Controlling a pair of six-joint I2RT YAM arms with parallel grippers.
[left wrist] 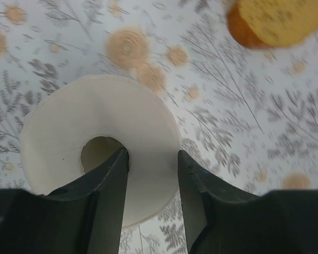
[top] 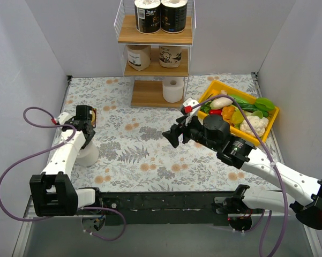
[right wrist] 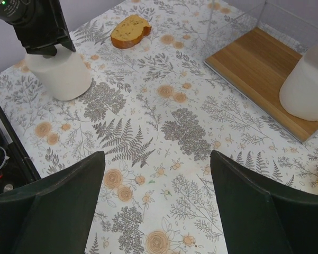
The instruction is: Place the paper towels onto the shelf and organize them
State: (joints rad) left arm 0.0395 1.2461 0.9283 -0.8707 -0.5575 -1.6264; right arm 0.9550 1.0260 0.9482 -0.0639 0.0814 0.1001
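Grasp on the last loose white roll, already on the move at far left: the left tool pinches the roll's wall narrowly, one finger in the hollow core and one on the outer face, so lift straight up without crushing the soft paper. Shelf, centre rear, carries five rolls; the bare left half of its bottom board, beside the shelved white roll, is the evident slot. Right tool, wide and empty, hangs over mid-worktop near the likely path, so route around it.
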